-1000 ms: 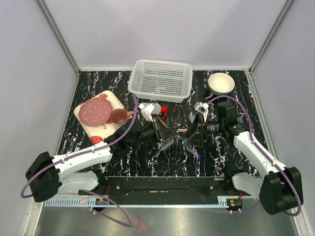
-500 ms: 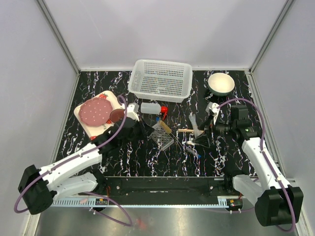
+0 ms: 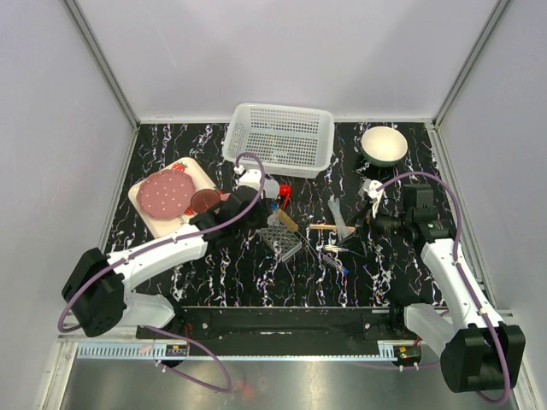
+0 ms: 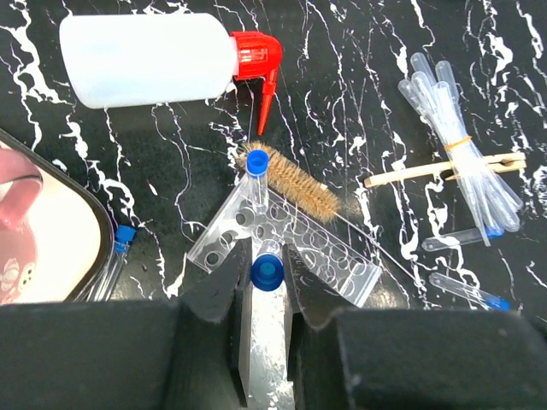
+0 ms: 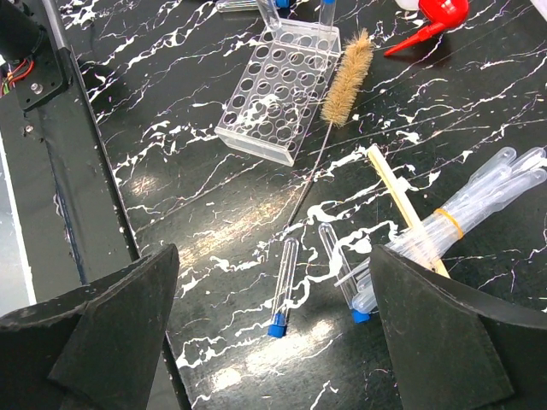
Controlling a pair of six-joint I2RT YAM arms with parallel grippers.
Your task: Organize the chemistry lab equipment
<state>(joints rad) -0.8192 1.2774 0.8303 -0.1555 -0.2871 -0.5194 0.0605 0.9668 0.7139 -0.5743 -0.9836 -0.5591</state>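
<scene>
A clear tube rack [image 4: 295, 248] lies mid-table with one blue-capped test tube [image 4: 256, 171] standing in it. My left gripper [image 4: 267, 278] hovers over the rack's far end, shut on another blue-capped test tube [image 4: 267, 272]; from above it [image 3: 267, 215] sits just left of the rack [image 3: 282, 237]. My right gripper [image 5: 273, 333] is wide open above two loose test tubes [image 5: 285, 286], empty. The banded pipettes [image 5: 461, 218] and a wooden stick [image 5: 402, 201] lie beside them. The red-capped bottle [image 4: 145, 58] lies on its side behind the rack.
A bristle brush [image 4: 295, 184] rests against the rack. A white mesh basket [image 3: 278, 137] stands at the back, a white bowl [image 3: 384, 145] at back right. The strawberry tray [image 3: 171, 198] with pink mug is at left, a test tube [image 4: 120, 248] at its edge.
The left arm pulled back left, then swung forward to the rack with its tube. The right gripper opened wide and drew back to the right.
</scene>
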